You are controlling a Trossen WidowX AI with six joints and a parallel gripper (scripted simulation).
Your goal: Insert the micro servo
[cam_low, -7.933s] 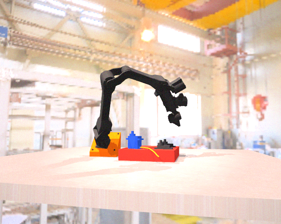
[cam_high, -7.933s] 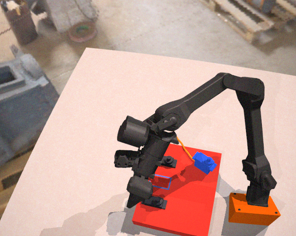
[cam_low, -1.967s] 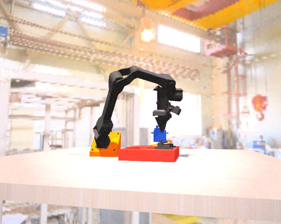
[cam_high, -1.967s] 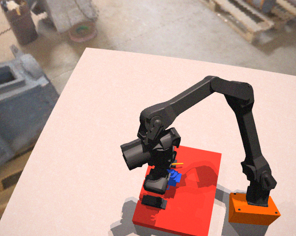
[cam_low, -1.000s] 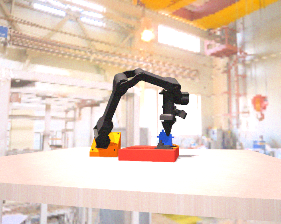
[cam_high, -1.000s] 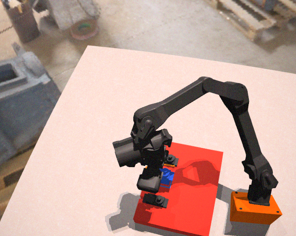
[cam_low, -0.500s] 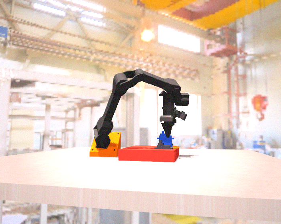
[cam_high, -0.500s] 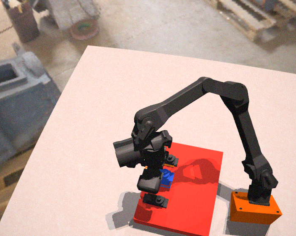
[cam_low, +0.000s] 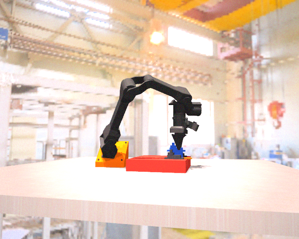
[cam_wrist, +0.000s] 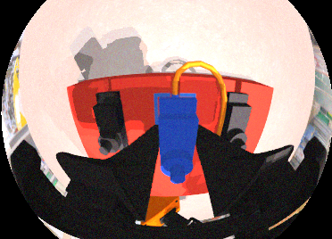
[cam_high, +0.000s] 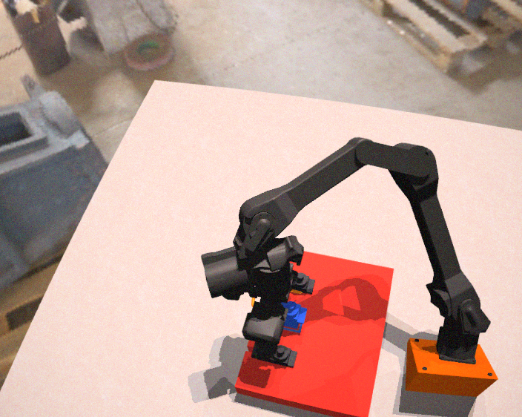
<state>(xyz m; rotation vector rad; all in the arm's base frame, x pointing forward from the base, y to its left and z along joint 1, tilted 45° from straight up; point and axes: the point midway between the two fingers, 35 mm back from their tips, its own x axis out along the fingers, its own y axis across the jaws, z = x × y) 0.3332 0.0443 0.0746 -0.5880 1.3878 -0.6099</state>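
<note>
Blurred factory surroundings, with pallets and grey machinery on a concrete floor, lay behind a pale pink, flat worktop point(cam_high: 171, 188). On that worktop stood an orange wedge-shaped base block point(cam_high: 447, 374), and from it a black jointed robot arm point(cam_high: 324, 172) rose, bent over and reached down. Just beside the base lay a flat red rectangular deck plate point(cam_high: 342, 354).

The arm's black tool point(cam_low: 178, 147) pointed straight down over the deck's far end from the base. Its two tapered fingers were pinching a small blue box-shaped micro servo point(cam_wrist: 177, 135), one finger on each side of the blue body. In the side view the servo point(cam_low: 175, 149) sat low at the deck's top surface, with the tool's tip touching it from above. Whether its mounting ears lay flat on the deck could not be told.

Two small dark grey servos point(cam_high: 282, 355) already sat on the deck, one on either side of the blue servo and near it. A thin orange cable point(cam_wrist: 202, 75) arched from the blue servo's end in a loop above the red deck.
</note>
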